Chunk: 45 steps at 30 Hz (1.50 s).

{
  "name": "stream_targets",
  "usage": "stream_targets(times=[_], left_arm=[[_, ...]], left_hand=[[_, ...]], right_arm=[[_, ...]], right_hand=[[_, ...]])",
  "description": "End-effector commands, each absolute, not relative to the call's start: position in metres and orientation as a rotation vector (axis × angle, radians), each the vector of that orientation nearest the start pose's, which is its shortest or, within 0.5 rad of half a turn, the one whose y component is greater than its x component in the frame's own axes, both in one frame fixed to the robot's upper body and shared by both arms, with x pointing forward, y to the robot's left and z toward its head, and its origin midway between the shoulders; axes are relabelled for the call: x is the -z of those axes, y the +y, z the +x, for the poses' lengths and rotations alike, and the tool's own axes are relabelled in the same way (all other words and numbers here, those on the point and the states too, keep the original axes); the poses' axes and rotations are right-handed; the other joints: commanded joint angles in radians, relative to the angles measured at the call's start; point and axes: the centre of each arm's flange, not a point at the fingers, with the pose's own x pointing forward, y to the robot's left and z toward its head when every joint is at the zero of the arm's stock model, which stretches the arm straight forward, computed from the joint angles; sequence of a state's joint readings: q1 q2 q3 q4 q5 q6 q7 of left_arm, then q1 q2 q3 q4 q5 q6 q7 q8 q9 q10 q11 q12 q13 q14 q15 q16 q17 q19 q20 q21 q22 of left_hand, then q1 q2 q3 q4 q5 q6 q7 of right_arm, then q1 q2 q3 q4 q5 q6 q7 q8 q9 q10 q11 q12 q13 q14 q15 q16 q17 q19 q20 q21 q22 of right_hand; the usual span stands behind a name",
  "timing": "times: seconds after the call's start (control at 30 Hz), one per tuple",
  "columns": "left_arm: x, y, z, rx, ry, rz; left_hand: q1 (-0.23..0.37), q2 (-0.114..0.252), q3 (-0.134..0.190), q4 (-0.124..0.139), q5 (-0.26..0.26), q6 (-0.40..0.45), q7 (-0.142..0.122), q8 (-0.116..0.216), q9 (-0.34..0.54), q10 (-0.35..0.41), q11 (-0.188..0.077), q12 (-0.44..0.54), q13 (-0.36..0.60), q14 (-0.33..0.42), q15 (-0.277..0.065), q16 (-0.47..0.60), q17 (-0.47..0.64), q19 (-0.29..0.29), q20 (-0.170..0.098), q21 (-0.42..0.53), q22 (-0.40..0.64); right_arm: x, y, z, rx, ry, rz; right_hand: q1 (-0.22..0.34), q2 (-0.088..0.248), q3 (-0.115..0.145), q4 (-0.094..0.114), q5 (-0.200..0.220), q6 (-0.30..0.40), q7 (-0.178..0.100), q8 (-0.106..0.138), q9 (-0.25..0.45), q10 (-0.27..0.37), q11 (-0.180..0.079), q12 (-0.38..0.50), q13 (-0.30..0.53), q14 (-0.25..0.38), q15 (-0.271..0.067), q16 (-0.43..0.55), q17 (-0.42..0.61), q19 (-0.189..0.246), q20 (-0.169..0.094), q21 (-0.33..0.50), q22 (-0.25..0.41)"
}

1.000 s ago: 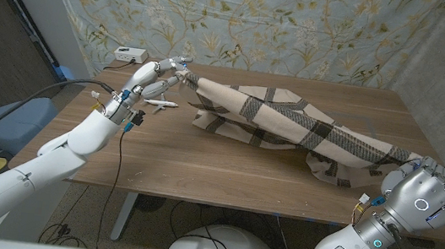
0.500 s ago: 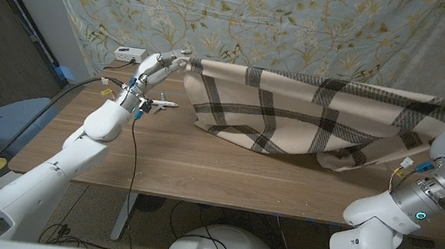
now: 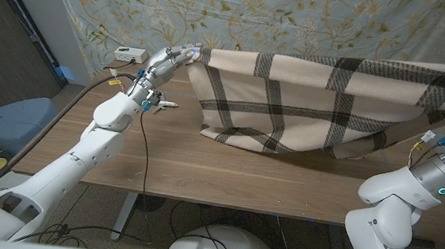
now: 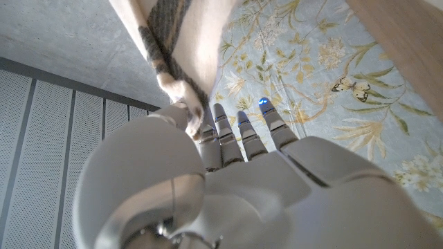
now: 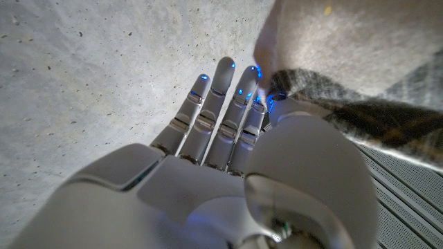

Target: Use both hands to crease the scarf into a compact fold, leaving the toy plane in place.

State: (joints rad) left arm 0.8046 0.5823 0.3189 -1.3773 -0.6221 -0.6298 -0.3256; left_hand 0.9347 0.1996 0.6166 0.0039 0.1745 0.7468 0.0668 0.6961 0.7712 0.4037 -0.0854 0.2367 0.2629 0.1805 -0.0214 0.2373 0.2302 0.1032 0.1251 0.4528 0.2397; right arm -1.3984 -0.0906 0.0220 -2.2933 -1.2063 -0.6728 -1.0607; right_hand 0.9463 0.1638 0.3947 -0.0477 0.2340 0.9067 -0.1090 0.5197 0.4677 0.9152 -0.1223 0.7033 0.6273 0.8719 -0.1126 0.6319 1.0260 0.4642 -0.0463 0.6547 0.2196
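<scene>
The scarf hangs stretched in the air btwn both arms, top edge taut, lower edge sagging down onto the tabletop around the middle. The left hand pinches one upper corner; in the left wrist view that corner is bunched btwn thumb and fingers, so it's closed on cloth. The right hand holds the opposite end: in the right wrist view the plaid fabric drapes over the thumb side and is trapped against the fingertips. In the head view that arm runs off the picture's right edge, so the hold is judged from the wrist cam alone.

The toy plane sits on the tabletop just below the left forearm, near the scarf's hanging left edge but apart from it.

Handling, as a judgement: soft woven cloth, light, limp, no stiffness, so it will droop and swing wherever it isn't tensioned (the sag shows it). Corners are the right place to hold; a pinch on a bunched corner could slip if tension jumps. For the fold, bring the corners together or lay it down away from the plane, since the trailing left edge could sweep it.
</scene>
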Motion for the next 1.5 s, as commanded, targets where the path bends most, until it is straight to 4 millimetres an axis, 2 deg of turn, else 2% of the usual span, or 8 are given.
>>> stream_targets(times=[0.03,0.23,0.27,0.3,0.67,1.03,1.27,1.5], left_arm=[[-0.103,0.275,0.577,0.339,-1.108,0.276],[-0.120,0.274,0.580,0.144,-1.102,0.425],[-0.120,0.274,0.580,0.139,-1.101,0.428],[-0.124,0.272,0.581,0.095,-1.099,0.478],[-0.141,0.254,0.583,-0.111,-1.074,0.735],[-0.153,0.245,0.603,-0.267,-0.997,0.871],[-0.155,0.237,0.619,-0.354,-0.959,0.954],[-0.152,0.233,0.636,-0.418,-0.914,1.026]], left_hand=[[0.006,0.005,0.008,0.000,0.004,0.006,-0.005,0.054,-0.002,0.009,-0.005,0.007,0.004,0.002,-0.006,0.009,0.003,-0.005,-0.001,0.009,0.001],[0.007,0.005,0.009,-0.002,0.004,0.008,-0.004,0.054,-0.006,0.009,-0.004,0.006,0.004,0.001,-0.006,0.008,0.002,-0.006,-0.002,0.011,0.001],[0.008,0.005,0.009,-0.002,0.005,0.010,-0.003,0.055,-0.007,0.010,-0.004,0.007,0.005,0.001,-0.006,0.008,0.002,-0.006,-0.002,0.011,0.001],[0.008,0.004,0.008,-0.003,0.005,0.007,0.001,0.053,-0.008,0.008,-0.002,0.006,0.005,0.000,-0.006,0.008,0.002,-0.006,-0.002,0.012,0.001],[0.008,0.005,0.007,-0.004,0.006,0.005,0.001,0.051,-0.016,0.000,0.000,0.003,0.006,-0.004,-0.006,0.007,0.002,-0.007,-0.003,0.015,0.001],[0.009,0.005,0.006,-0.005,0.007,0.005,0.001,0.050,-0.025,-0.003,-0.001,0.002,0.008,-0.006,-0.004,0.008,0.002,-0.007,-0.006,0.021,0.000],[0.010,0.005,0.006,-0.006,0.007,0.006,0.002,0.049,-0.030,-0.003,-0.002,0.002,0.009,-0.007,-0.005,0.008,0.002,-0.007,-0.008,0.023,0.000],[0.010,0.005,0.006,-0.006,0.008,0.005,-0.001,0.048,-0.036,-0.002,-0.003,0.002,0.010,-0.007,-0.006,0.008,0.003,-0.007,-0.009,0.026,0.000]], right_arm=[[-0.041,-0.355,0.354,1.735,-0.776,-0.844],[-0.059,-0.365,0.387,1.626,-0.769,-0.860],[-0.059,-0.365,0.387,1.625,-0.769,-0.860],[-0.065,-0.368,0.397,1.600,-0.767,-0.862],[-0.094,-0.382,0.444,1.530,-0.730,-0.902],[-0.111,-0.395,0.495,1.470,-0.675,-0.896],[-0.118,-0.393,0.532,1.420,-0.648,-0.903],[-0.126,-0.389,0.559,1.386,-0.634,-0.928]], right_hand=[[0.002,0.004,0.003,0.006,0.004,-0.007,-0.003,0.006,0.001,-0.003,-0.006,0.005,0.004,0.008,-0.111,-0.010,0.005,-0.005,-0.032,0.005,0.002],[0.002,0.004,0.003,0.008,0.004,-0.007,-0.004,0.006,-0.001,-0.002,-0.005,0.003,0.001,0.009,-0.111,-0.015,0.009,-0.008,-0.032,0.009,0.001],[0.002,0.004,0.003,0.008,0.004,-0.007,-0.004,0.006,-0.001,-0.002,-0.004,0.004,0.003,0.010,-0.112,-0.016,0.010,-0.007,-0.031,0.010,0.000],[0.002,0.004,0.003,0.008,0.004,-0.007,-0.004,0.005,-0.002,-0.003,-0.005,0.003,0.002,0.009,-0.111,-0.017,0.010,-0.008,-0.032,0.010,0.000],[0.004,0.004,0.003,0.008,0.005,-0.007,-0.004,0.005,-0.005,-0.003,-0.006,0.002,0.001,0.011,-0.111,-0.024,0.015,-0.011,-0.033,0.016,-0.001],[0.005,0.003,0.002,0.008,0.005,-0.006,-0.002,0.005,-0.008,-0.002,-0.005,0.001,0.000,0.013,-0.111,-0.031,0.021,-0.014,-0.033,0.022,-0.002],[0.004,0.004,0.001,0.010,0.005,-0.004,0.000,0.005,-0.010,-0.003,-0.004,0.000,0.000,0.014,-0.111,-0.035,0.024,-0.014,-0.033,0.026,-0.003],[0.007,0.004,0.002,0.008,0.006,-0.001,0.001,0.006,-0.013,-0.001,-0.002,-0.002,-0.004,0.017,-0.112,-0.039,0.028,-0.014,-0.030,0.030,-0.004]])
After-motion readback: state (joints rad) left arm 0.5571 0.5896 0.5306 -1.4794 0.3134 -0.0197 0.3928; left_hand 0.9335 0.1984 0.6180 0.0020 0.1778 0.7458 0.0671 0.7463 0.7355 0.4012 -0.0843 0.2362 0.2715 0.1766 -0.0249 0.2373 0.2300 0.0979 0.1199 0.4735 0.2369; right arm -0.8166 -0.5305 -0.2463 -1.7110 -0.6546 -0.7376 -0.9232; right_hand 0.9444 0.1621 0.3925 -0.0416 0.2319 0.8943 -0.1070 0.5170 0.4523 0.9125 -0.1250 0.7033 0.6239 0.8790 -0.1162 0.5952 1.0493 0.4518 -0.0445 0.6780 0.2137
